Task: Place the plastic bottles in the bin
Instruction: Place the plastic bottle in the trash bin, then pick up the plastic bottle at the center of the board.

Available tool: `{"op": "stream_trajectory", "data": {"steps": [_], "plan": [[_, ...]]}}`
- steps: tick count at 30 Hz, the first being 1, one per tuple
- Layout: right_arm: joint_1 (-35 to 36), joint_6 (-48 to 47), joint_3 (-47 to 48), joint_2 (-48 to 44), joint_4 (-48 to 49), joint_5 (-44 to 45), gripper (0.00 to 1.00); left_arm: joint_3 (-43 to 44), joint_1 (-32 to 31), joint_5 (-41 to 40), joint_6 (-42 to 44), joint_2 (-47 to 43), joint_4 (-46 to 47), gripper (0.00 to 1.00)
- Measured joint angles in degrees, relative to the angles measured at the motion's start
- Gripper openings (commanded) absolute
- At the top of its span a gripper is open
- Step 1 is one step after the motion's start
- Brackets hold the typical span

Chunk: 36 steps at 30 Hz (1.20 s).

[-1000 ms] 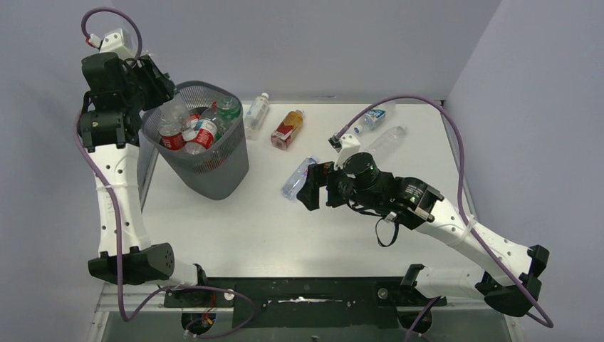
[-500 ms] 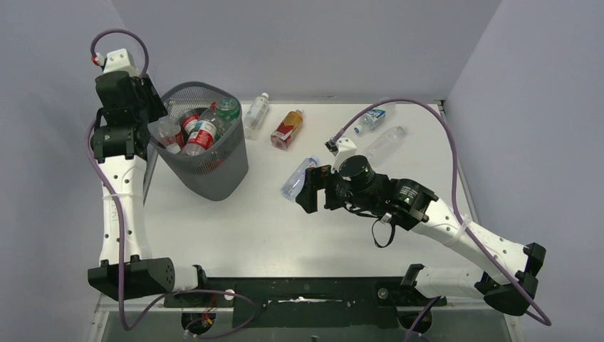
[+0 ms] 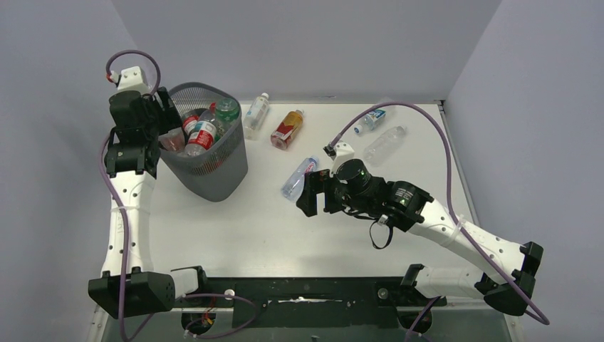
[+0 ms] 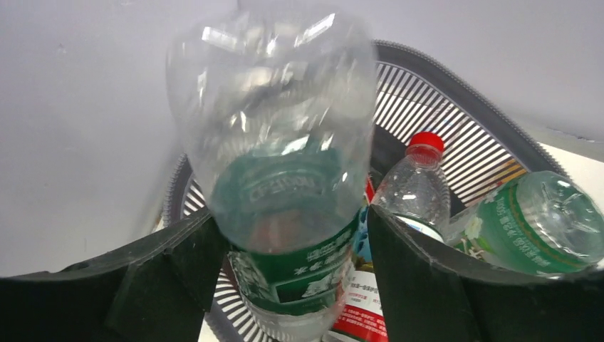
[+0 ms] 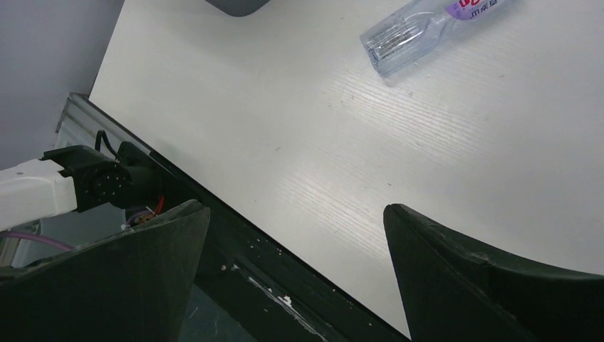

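Note:
My left gripper [image 3: 162,121] is at the left rim of the dark grey mesh bin [image 3: 217,178]. It is opening around a clear bottle with a green label [image 4: 285,206], which hangs inside the rim [image 4: 456,78]. The bin holds several bottles: red-labelled ones [image 3: 203,132], a green one [image 3: 228,108], a red-capped one [image 4: 417,182]. My right gripper [image 3: 308,194] is open and empty over the table, just near of a clear purple-labelled bottle [image 3: 298,178], which also shows in the right wrist view [image 5: 427,28].
More bottles lie on the far table: a clear white-capped one [image 3: 256,114], an amber one with a red label [image 3: 287,130], a clear blue-labelled one [image 3: 370,120] and a plain clear one [image 3: 384,144]. Grey walls close in the left, back and right.
My left arm has swung right and brought the green-labelled bottle down from above the bin's left rim to inside it. My right gripper has lowered slightly.

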Motion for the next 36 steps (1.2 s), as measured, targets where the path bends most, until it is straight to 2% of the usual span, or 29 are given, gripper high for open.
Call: {"op": "stream_trajectory", "data": {"steps": [6,16,23,25,32,36], "plan": [[0.0,0.4,-0.6,0.0,0.0,0.0,1.0,1.3,-0.2,0.9,-0.7,0.0,-2.4,0.8],[-0.2,0.7,-0.7,-0.1,0.0,0.4,0.99,9.3,-0.2,1.5,-4.0,0.0,-8.4,0.83],[-4.8,1.4,-1.8,-0.1,-0.3,-0.2,0.98,16.9,-1.0,7.0,-6.0,1.6,-13.0,0.84],[-7.2,1.8,-2.4,-0.1,-0.3,-0.8,0.98,18.3,-2.7,7.7,-6.3,2.1,-14.1,0.84],[-16.1,1.9,-3.5,-0.1,-0.7,-3.6,0.98,21.0,-14.4,7.9,-7.0,3.6,-18.4,0.85],[-23.7,1.5,-2.4,1.0,-3.0,-4.5,0.98,21.0,-19.8,6.3,-8.0,3.7,-20.1,0.85]]}}
